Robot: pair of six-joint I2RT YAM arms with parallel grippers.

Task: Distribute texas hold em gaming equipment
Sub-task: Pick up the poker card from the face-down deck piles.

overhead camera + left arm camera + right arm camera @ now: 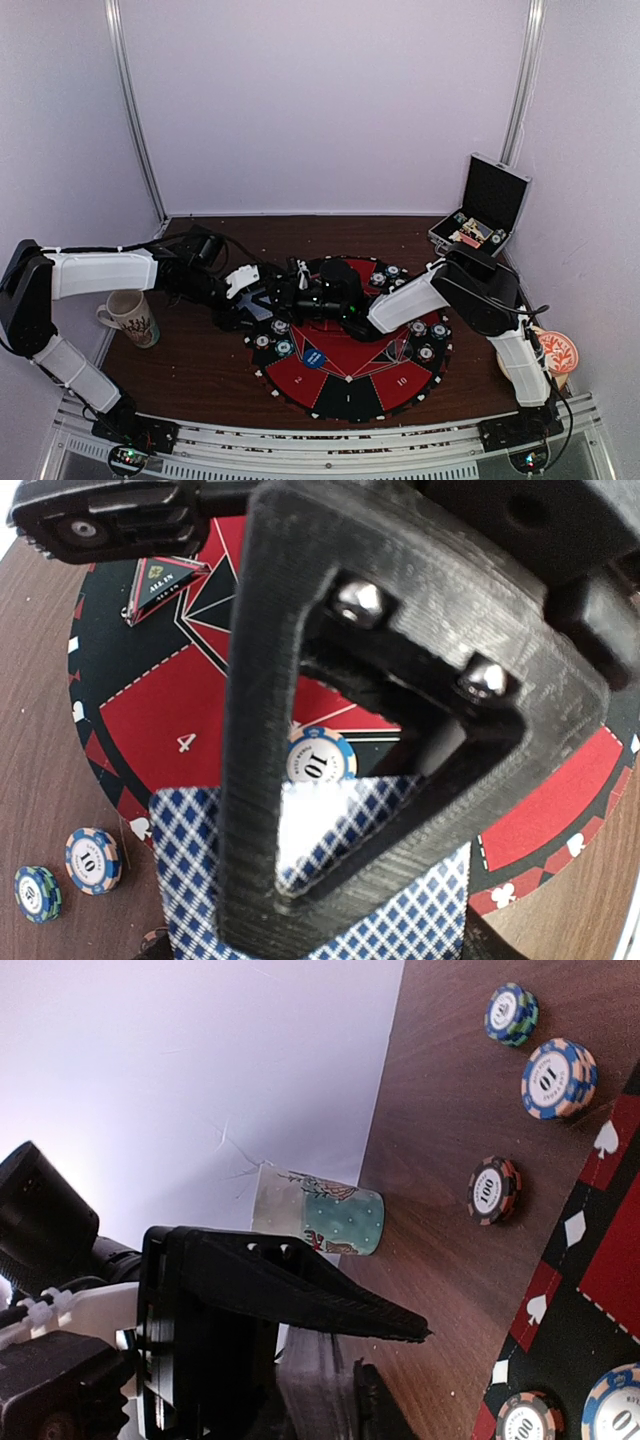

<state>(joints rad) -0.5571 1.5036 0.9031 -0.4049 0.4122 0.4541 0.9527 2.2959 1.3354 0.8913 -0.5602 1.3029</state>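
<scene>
Poker chips (558, 1078) ring the round mat (350, 385), so you're partway: the right gripper (330, 295) looks closed on the card stack (320, 1400) over the mat's far-left side, the left gripper looks to be holding a blue-checked card (190, 880), and no cards are dealt yet.

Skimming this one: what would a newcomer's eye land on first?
The round red-and-black poker mat at centre, ringed with chips, where both arms meet over its far-left part. Next, the blue-checked cards filling the bottom of the left wrist view, and the open case at far right.
</scene>
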